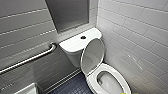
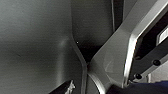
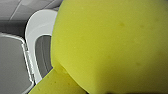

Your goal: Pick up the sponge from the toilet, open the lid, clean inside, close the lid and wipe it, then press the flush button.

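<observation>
Grey tiled walls (image 1: pixel 135 27); the toilet (image 1: pixel 75 45) stands at 5 o'clock, lid (image 1: pixel 92 56) raised. The sponge (image 3: pixel 110 42), soft and light, hangs near the seat (image 3: pixel 37 27), probably pinched in the right gripper; hold its middle.

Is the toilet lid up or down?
Up. The lid stands raised, leaning back toward the tank, and the bowl is uncovered.
</observation>
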### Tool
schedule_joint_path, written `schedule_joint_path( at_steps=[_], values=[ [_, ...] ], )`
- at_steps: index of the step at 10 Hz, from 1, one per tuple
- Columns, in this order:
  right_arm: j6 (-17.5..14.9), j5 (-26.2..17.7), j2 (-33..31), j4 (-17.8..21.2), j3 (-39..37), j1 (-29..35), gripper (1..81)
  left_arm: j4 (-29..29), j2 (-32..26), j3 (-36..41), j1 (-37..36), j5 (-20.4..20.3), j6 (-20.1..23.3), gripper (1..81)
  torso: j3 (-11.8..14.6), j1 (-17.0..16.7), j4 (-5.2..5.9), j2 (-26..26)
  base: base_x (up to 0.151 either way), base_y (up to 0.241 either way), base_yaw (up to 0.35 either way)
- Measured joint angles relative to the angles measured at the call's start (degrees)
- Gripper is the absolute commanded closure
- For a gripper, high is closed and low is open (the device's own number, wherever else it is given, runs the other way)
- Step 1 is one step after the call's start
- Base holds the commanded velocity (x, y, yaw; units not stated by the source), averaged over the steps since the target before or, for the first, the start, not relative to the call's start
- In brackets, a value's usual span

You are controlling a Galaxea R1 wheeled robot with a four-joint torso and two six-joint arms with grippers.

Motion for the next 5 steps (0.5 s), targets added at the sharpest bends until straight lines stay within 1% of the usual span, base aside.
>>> schedule_joint_path(
  at_steps=[1, 2, 4, 5],
  values=[
    [-1.11, -0.96, 0.0, 0.0, 1.29, -1.9, 81.1, 0.0, 0.0, -0.02, 0.0, 0.0, -0.02, 1.0, 0.0, 0.0, 0.0, 0.0, 0.0, 0.0, 0.0],
    [-2.66, -3.45, 0.0, -0.09, 3.0, -3.45, 81.1, 0.0, 0.0, 0.0, 0.0, -0.1, 0.0, 1.0, 0.0, 0.0, 0.0, 0.0, 0.0, 0.0, 0.0],
    [-6.07, -11.85, 0.17, -0.59, 6.78, -4.88, 81.1, 0.0, 0.0, 0.0, -0.04, -0.21, 0.0, 1.0, 0.0, 0.0, 0.0, 0.0, 0.0, 0.0, 0.0],
    [-6.95, -14.6, 0.16, -1.1, 8.37, -4.47, 81.1, 0.0, 0.0, 0.0, -0.06, -0.21, 0.0, 1.0, 0.0, 0.0, 0.0, 0.0, 0.0, 0.0, 0.0]
  ],
)
